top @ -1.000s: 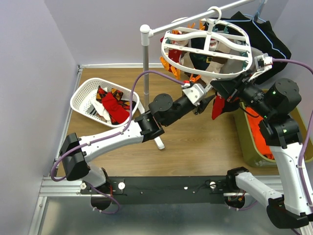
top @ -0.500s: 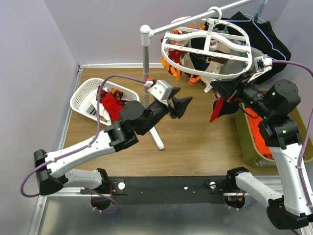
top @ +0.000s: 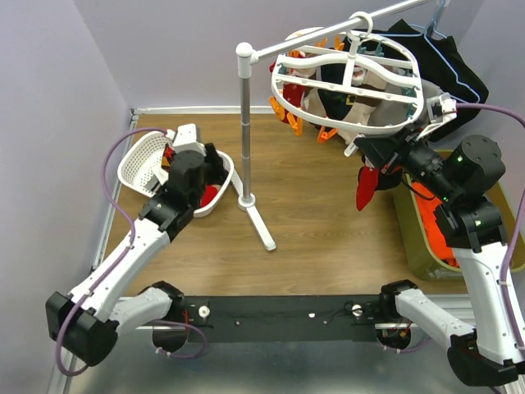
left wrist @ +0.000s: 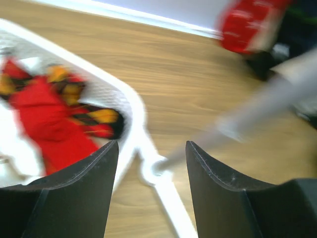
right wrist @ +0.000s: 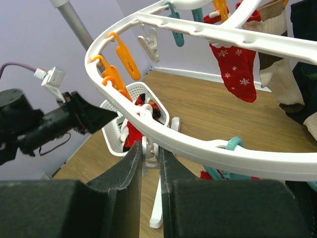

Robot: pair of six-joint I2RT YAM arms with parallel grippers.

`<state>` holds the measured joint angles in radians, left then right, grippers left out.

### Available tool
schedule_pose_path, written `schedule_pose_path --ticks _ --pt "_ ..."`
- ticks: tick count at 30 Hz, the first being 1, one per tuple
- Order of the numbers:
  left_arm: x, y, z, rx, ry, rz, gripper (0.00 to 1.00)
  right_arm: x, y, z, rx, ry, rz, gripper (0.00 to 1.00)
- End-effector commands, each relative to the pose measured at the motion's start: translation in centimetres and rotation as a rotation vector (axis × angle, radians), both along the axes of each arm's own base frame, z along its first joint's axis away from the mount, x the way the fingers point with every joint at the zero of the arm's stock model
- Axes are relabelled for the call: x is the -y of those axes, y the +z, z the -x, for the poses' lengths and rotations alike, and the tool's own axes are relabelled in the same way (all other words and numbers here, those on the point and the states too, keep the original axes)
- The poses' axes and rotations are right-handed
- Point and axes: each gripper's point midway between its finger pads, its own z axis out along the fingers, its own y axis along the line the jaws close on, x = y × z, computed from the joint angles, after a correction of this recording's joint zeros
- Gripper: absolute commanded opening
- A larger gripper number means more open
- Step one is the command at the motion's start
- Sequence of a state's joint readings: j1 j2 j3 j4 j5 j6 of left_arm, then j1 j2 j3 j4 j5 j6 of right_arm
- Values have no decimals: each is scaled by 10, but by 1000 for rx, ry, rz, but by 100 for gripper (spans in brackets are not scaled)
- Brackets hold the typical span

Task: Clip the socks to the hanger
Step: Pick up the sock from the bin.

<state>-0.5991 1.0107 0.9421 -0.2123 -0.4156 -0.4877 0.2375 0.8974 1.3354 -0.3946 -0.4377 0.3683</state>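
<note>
The white oval hanger (top: 280, 92) hangs from a rail, with orange and teal clips and some socks pinned on it. My right gripper (top: 371, 153) is at its near rim, shut on a white clip (right wrist: 151, 152) that dangles from the rim (right wrist: 198, 144). A red sock (top: 366, 185) hangs just below that spot. A red snowflake sock (right wrist: 238, 69) is clipped farther back. My left gripper (top: 207, 174) hovers open over the white basket (top: 135, 160), nothing between its fingers. Red and patterned socks (left wrist: 47, 124) lie in the basket.
A grey stand pole (top: 244, 123) rises between basket and hanger; its base (left wrist: 163, 168) lies beside the basket rim (left wrist: 131, 106). A green bin with orange cloth (top: 426, 238) sits at the right. A black garment (top: 447, 57) hangs behind the hanger.
My left arm has swung away from the hanger, leftward to the basket, and its jaws have opened wider. The right gripper has stayed on the clip.
</note>
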Motion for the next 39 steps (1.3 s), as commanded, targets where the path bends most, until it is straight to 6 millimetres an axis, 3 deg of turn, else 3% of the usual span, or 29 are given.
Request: schedule_pose_path --ticks 1,2,6,14,25,29,33,35,36,39 --pt "-72 -41 -31 -141 189 -60 65 4 -6 3 -2 -18 27 14" --pt "-99 -55 -44 -184 252 -70 65 5 -5 4 1 -20 28 14" --pt "-125 -82 -72 -243 289 -34 64 4 -5 6 -1 -15 24 14" --pt "-147 -153 -110 -422 321 -18 53 6 -5 9 -1 -21 26 14" --pt "-158 -200 -131 -491 355 -29 50 8 -9 9 -16 -29 32 14" --pt "-158 -217 -130 -534 355 -35 41 7 -11 9 -20 -28 33 14" --pt "-160 -214 -124 -539 362 -46 18 8 -10 9 -20 -30 32 14" --pt "-164 -197 -121 -507 373 -64 10 8 -8 10 -17 -29 31 14" --pt "-166 -192 -118 -500 378 -73 2 8 -8 9 -16 -30 32 14" --pt "-174 -164 -114 -454 395 -113 1 8 -7 10 -13 -29 33 14"
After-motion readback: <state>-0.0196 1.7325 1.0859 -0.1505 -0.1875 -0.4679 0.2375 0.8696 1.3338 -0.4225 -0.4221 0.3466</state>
